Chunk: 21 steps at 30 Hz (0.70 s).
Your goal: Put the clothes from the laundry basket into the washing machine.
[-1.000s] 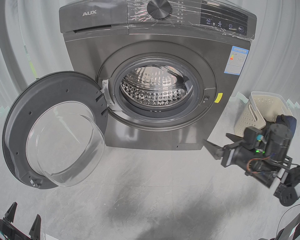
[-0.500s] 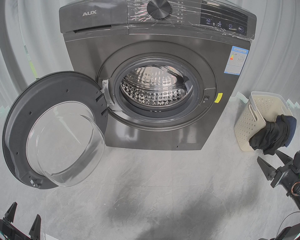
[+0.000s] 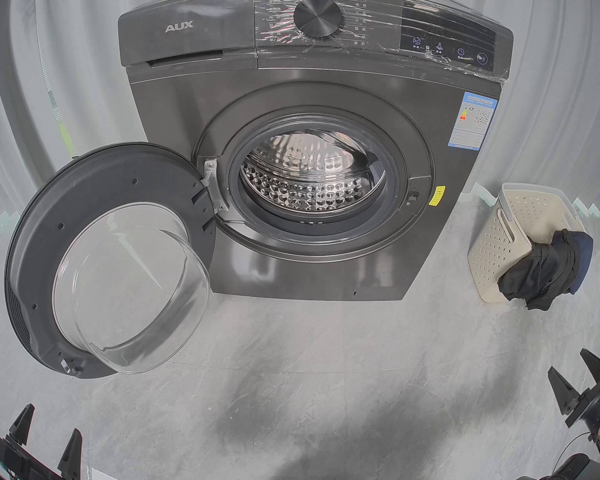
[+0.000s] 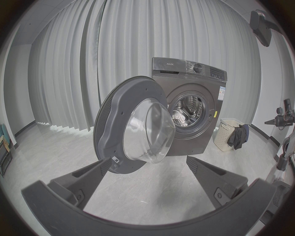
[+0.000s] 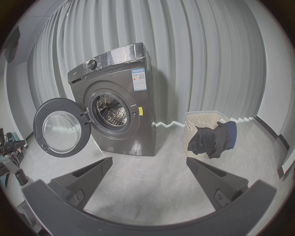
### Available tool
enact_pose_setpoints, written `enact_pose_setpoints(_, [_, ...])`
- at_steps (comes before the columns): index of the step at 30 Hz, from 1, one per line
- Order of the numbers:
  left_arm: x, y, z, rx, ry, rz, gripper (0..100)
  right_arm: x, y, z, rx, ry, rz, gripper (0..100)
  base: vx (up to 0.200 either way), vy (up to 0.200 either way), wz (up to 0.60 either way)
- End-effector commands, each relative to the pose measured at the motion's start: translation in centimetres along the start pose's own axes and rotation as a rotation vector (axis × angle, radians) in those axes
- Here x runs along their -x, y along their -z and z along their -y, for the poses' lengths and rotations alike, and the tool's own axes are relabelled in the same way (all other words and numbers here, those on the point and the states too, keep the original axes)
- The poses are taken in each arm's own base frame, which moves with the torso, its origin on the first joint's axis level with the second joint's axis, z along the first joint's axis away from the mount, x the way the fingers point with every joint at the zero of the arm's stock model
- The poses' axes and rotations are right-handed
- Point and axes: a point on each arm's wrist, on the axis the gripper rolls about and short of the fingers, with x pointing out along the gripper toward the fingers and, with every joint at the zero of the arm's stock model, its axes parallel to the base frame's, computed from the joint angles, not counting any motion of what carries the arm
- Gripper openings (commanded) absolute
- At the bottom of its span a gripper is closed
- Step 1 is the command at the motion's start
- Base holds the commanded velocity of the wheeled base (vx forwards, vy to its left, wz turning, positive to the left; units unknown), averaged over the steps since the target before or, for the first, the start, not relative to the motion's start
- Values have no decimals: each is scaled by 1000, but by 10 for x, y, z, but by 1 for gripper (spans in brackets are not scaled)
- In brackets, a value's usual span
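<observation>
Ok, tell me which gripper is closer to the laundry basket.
The right gripper, on the basket's side; the left gripper sits far off, near the open washer door.

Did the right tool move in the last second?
Yes. The right tool has pulled back from beside the laundry basket toward the head view's lower right corner.

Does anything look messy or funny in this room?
Yes. The dark clothes are slumped over the rim of the laundry basket, hanging down its outside instead of lying inside. Also, the washing machine has crinkly plastic wrap on its top panel.
</observation>
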Motion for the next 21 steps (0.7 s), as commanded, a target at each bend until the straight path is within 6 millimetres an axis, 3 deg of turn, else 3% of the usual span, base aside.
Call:
enact_pose_setpoints(1, [0,4,0,0,0,4,100,33,20,3,-3,38,117,100,0,0,0])
enact_pose_setpoints(5, [0,4,0,1,1,2,100,44,38,4,5,11,106,100,100,0,0])
enact_pose_setpoints(15, [0,4,0,1,0,2,100,50,51,0,88,17,84,100,200,0,0])
enact_pose_setpoints(21, [0,4,0,1,0,2,100,50,51,0,63,27,83,100,0,0,0])
